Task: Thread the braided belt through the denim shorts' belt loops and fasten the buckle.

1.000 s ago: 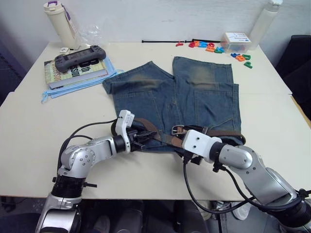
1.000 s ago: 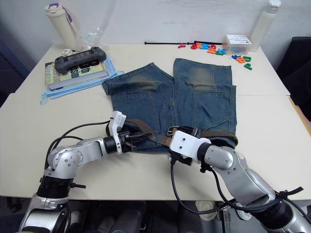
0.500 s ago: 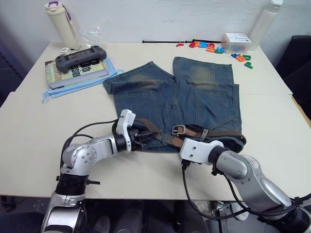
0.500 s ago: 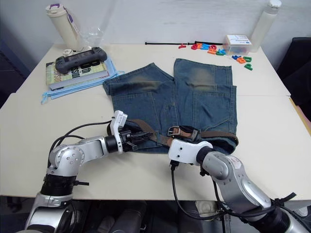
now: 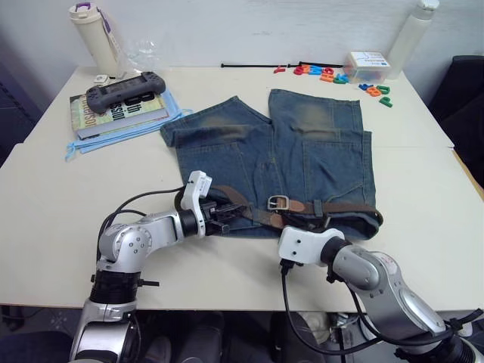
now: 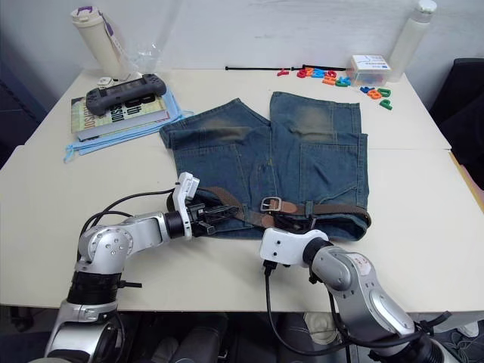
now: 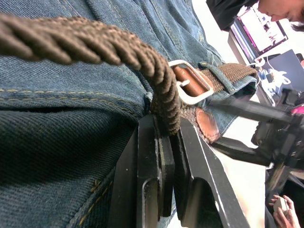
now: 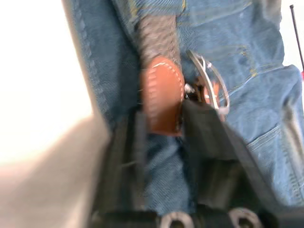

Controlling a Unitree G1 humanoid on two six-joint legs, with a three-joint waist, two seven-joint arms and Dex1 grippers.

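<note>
The denim shorts (image 5: 302, 151) lie flat on the table, waistband toward me. The braided belt (image 5: 344, 206) runs along the waistband under a belt loop (image 5: 318, 206), and its silver buckle (image 5: 278, 202) lies near the middle. My left gripper (image 5: 224, 215) is at the waistband's left end, shut on a raised bend of the belt (image 7: 161, 95). At the waistband's near edge just below the buckle, my right gripper (image 5: 293, 224) has its fingers (image 8: 204, 128) pressed against both sides of the belt's brown leather tip (image 8: 161, 95).
Far left, a game controller (image 5: 125, 89) rests on books over a light-blue cloth (image 5: 113, 132), beside a bottle (image 5: 91, 34). At the back are a black cord (image 5: 249, 65), plastic letters (image 5: 329, 73), a box (image 5: 366, 64) and a white bottle (image 5: 412, 34). A person's hand (image 7: 280, 204) shows.
My right gripper has drawn back toward the table's near edge, and its fingers have closed on the belt's leather tip. The left gripper keeps its grip in place.
</note>
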